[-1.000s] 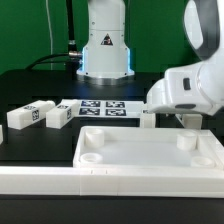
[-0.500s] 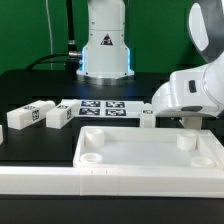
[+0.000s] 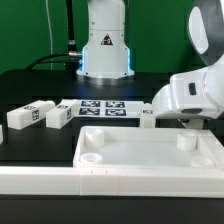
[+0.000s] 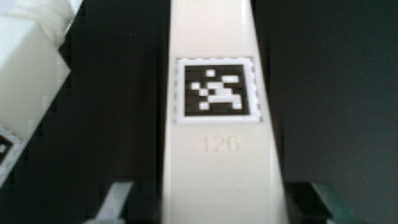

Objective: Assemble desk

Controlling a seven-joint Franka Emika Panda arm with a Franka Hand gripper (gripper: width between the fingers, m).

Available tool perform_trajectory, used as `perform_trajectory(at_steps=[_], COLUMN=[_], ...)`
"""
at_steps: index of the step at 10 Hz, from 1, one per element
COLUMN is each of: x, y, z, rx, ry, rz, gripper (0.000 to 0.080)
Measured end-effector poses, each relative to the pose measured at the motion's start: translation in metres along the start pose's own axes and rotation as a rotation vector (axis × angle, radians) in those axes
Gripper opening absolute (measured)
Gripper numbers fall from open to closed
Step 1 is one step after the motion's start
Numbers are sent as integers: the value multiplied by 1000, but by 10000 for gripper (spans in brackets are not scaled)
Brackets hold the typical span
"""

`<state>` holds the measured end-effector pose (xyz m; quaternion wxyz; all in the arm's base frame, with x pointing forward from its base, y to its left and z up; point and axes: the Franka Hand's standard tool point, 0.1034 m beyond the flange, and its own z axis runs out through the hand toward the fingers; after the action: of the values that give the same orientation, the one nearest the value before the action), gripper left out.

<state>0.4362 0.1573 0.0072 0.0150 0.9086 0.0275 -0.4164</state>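
Black worktop (image 3: pixel 40 148), green backdrop: claw (image 4: pixel 217 200) closed on a desk leg (image 4: pixel 217 60).
From the wrist, the claw's fingers (image 4: pixel 118 202) are closed on the square white leg, whose flat matte face bears a black-and-white tag. The step looks like grasping a leg: next the jaws must carry it to a round corner socket (image 3: pixel 90 157) of the smooth, rimmed plastic tabletop (image 3: pixel 150 160) low in the exterior view. Other legs (image 3: pixel 40 113) lie at the exterior view's left, near the marker board (image 3: pixel 105 107).
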Motion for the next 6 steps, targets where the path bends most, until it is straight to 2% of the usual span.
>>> perform_trajectory(at_steps=[4, 6], x=[-2, -13], y=[2, 16], z=[-10, -31], rx=[3, 10], ry=[15, 20], rz=[-1, -27], gripper=[288, 288])
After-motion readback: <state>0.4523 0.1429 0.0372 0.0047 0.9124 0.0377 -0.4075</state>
